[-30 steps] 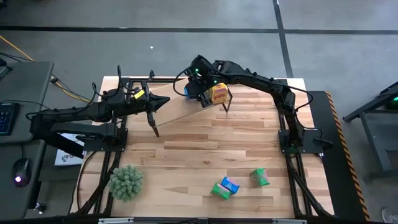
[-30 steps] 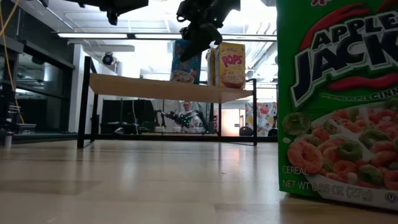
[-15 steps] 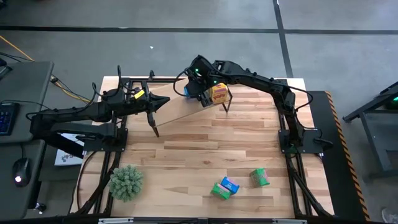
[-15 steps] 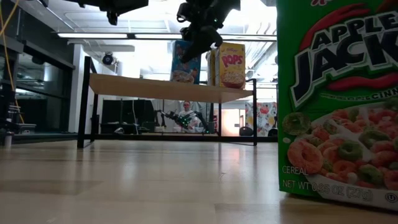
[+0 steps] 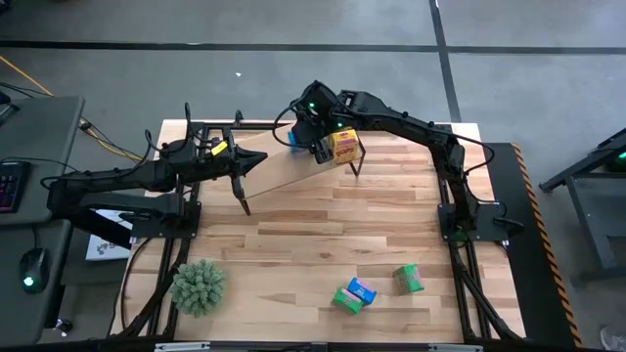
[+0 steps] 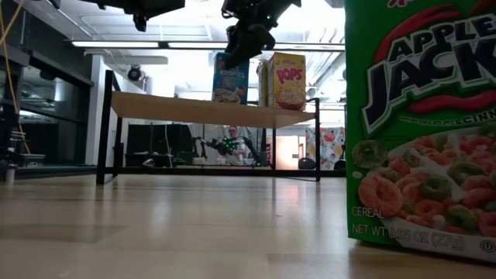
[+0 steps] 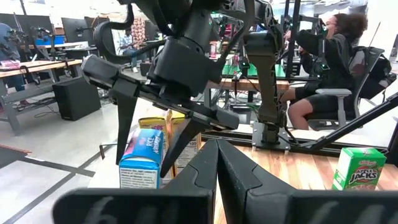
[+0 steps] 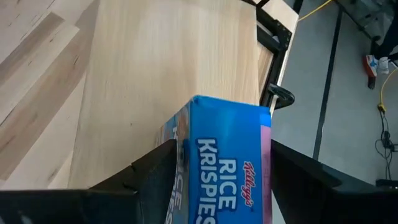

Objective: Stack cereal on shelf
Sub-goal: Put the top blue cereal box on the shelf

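Note:
A blue Rice Krispies cereal carton [image 6: 231, 80] stands upright on its bottom on the sloped light-wood shelf [image 6: 194, 111]. Beside it stands a yellow Pops carton [image 6: 287, 80]. My right gripper [image 8: 222, 146] is open just above the blue carton [image 8: 230, 155], slanting down, one finger on either side of the carton's top. My left gripper [image 7: 217, 149] is shut and level at the shelf's left end [image 5: 256, 159], holding nothing. Three more cartons are on the table: a green and a blue one together [image 5: 354, 293] and a green one [image 5: 408, 279].
A green Apple Jacks carton [image 6: 422, 124] stands close to the low camera at the table's near right. A spiky green plant [image 5: 199, 286] sits at the near left. The shelf's black legs [image 6: 103, 128] stand on the far half of the table. A seated person [image 7: 329, 68] is beyond the table.
My right gripper has drawn up a little from the blue carton, so more of the carton's front shows in the low view. The carton stays upright on the shelf.

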